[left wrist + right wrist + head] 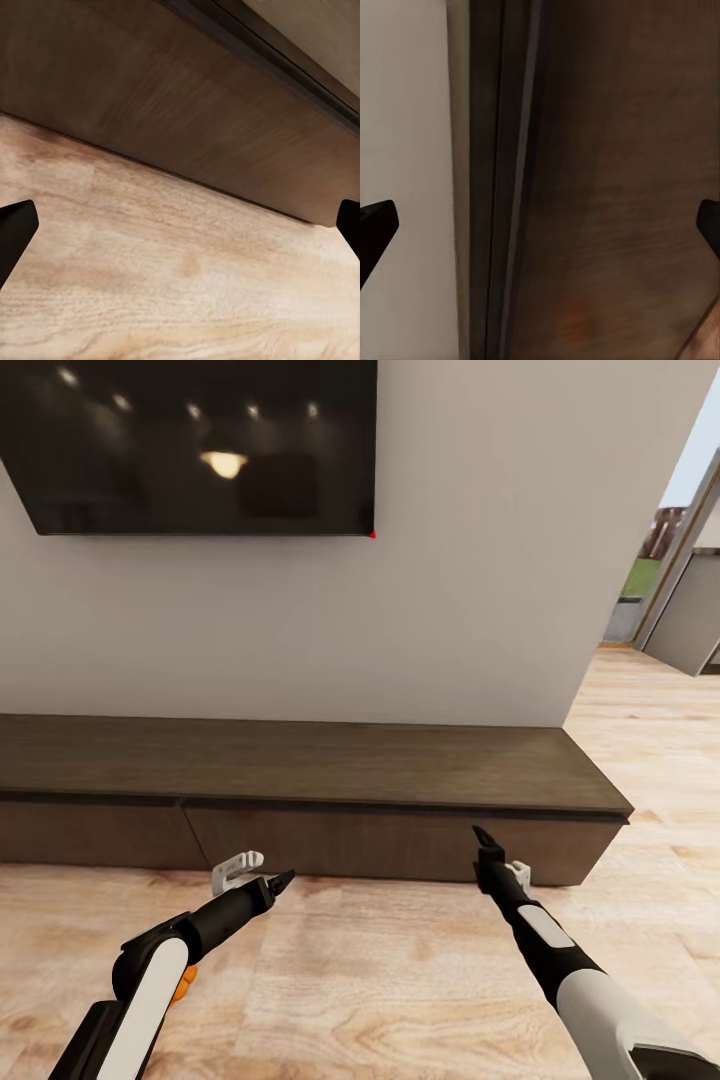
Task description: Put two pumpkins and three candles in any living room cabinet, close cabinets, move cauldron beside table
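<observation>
Left claw (272, 888): at 7 o'clock, low over the wood floor (380, 980), fingers spread wide, holding nothing.
Right claw (487, 842): at 5 o'clock, spread wide, empty, tips at the drawer front.
Cabinet (330, 765): 12 o'clock, long axis left-right, drawers shut.
TV (190, 445): above, no readable writing.

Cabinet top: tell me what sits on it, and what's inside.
Nothing sits on the cabinet; its dark wood top is bare, under a wall-mounted TV. The drawer fronts are shut, so the insides stay hidden.
</observation>
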Controlling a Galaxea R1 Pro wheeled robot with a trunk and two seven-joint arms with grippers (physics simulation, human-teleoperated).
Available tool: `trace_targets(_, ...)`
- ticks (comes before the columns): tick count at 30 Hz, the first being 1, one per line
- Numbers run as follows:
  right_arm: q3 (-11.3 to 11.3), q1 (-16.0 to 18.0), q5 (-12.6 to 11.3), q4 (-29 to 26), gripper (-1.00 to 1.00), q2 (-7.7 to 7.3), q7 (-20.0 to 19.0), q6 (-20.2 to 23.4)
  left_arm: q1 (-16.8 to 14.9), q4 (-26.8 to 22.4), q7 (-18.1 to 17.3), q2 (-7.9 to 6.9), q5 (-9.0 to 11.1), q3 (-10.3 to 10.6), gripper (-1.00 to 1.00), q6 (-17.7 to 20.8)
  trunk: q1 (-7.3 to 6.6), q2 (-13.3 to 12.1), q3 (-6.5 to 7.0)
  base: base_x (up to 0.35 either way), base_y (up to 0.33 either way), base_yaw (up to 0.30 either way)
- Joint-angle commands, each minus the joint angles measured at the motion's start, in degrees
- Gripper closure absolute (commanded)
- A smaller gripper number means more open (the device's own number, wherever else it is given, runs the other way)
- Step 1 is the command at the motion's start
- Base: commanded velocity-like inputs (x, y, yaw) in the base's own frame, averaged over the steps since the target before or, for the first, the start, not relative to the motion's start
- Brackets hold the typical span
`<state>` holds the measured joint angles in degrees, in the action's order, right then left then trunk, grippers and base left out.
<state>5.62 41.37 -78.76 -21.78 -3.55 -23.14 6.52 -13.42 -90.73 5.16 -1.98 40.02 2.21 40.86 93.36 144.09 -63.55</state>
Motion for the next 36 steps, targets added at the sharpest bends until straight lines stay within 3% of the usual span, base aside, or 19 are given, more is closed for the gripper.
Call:
trace_targets(1,0.28,0.03,-0.55,0.05,-1.0,-0.07,-0.32,0.59,-0.03,-0.06,0.53,-0.04,0.62,0.08,-1.0,0.17,-0.01,0.02,-0.05,0.0,0.0,0.0)
trace_targets(29,0.06,0.03,-0.44,0.05,-1.0,-0.8,-0.42,0.7,-0.05,-0.1,0.47,-0.04,0.68,0.08,-1.0,0.55,-0.01,0.02,-0.05,0.0,0.0,0.0)
trace_targets(32,0.07,0.03,-0.43,0.06,-1.0,-1.22,-0.47,0.75,-0.04,-0.32,0.41,-0.04,0.73,0.08,-1.0,2.38,-0.01,0.02,-0.05,0.0,0.0,0.0)
trace_targets(33,0.09,0.03,-0.43,0.07,-1.0,-1.53,-0.49,0.78,-0.03,-0.71,0.33,-0.04,0.74,0.08,-1.0,5.03,-0.01,0.02,-0.05,0.0,0.0,0.0)
trace_targets(36,0.09,0.03,-0.47,0.07,-1.0,-2.04,-0.5,0.82,-0.03,-0.87,0.25,-0.01,0.76,0.08,-1.0,6.09,0.07,0.06,-0.71,0.0,0.0,0.0)
